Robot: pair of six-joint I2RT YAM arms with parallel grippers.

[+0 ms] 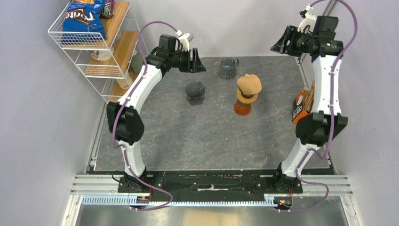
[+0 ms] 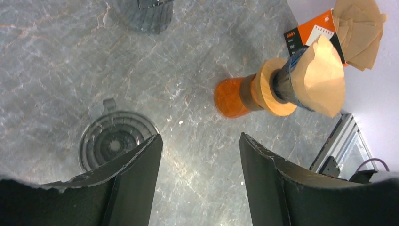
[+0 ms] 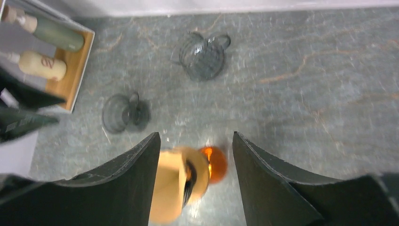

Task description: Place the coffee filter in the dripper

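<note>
A brown paper coffee filter (image 1: 249,84) sits open in the dark dripper (image 2: 282,84), which stands with a wooden collar on an orange carafe (image 1: 243,108) at mid table. My left gripper (image 1: 201,66) hangs raised to the left of it, open with nothing between its fingers (image 2: 200,136). My right gripper (image 1: 277,46) is high at the back right, also open and empty (image 3: 195,134). In the blurred right wrist view the coffee filter (image 3: 169,186) and carafe (image 3: 216,162) show far below, between the fingers.
A second grey dripper (image 1: 195,92) and a clear glass mug (image 1: 227,68) stand left of and behind the carafe. An orange box of spare filters (image 1: 301,106) stands at the right edge. A wire shelf (image 1: 94,42) with a chip bag stands at the back left.
</note>
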